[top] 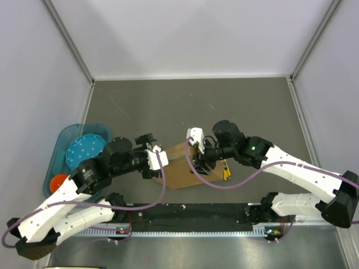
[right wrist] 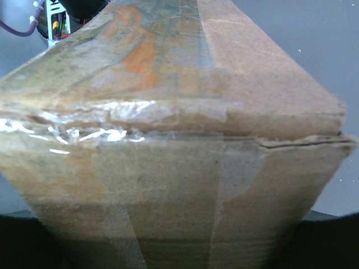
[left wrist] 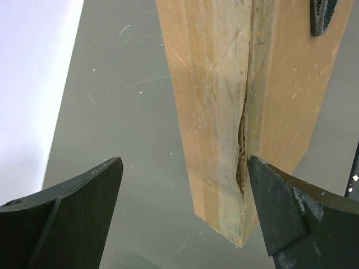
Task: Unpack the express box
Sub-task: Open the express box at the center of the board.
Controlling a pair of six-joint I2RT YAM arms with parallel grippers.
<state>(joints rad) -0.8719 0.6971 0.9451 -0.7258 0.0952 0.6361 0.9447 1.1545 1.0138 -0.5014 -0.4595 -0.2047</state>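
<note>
Express box (right wrist: 168, 168): taped brown cardboard, likely stiff and light, tape slick. Tilted up at mid worktop (top: 224, 101), clamped by right hand (top: 197, 152). Left hand (left wrist: 185, 162) spread wide astride split seam, gripping nothing. Best held by edges.

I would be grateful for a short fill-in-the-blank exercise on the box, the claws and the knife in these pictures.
1. The express box has its seam sealed with clear ___.
2. The left claw has its jaws standing wide ___.
3. The utility knife lying beside the box is coloured ___.
4. The right claw is closed on the ___.
Missing words: tape; open; yellow; box.
</note>
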